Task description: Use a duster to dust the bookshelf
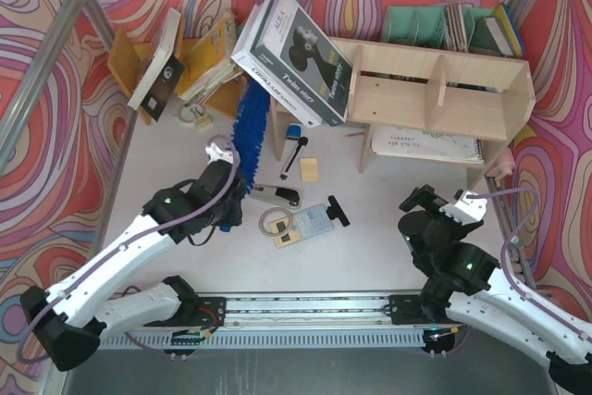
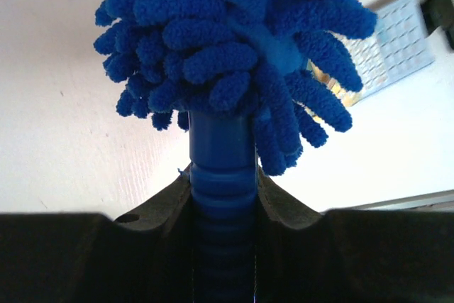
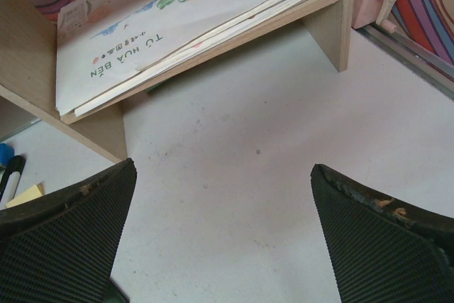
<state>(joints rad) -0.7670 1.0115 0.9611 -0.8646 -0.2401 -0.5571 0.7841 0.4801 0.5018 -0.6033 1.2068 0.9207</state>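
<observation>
Duster (image 1: pixel 250 122) — your left gripper (image 1: pixel 233 193) is clamped tight on its blue handle, just below the fluffy head. The head points to the far side; its tip sits by the lower edge of the leaning black-and-white book (image 1: pixel 296 57), at the left end of the bookshelf (image 1: pixel 435 90). Your right gripper (image 1: pixel 421 201) has its jaws spread wide and holds nothing — it hangs over the table (image 1: pixel 370 247) near the shelf's right end. The lower tier holds a spiral notebook (image 3: pixel 177 26).
</observation>
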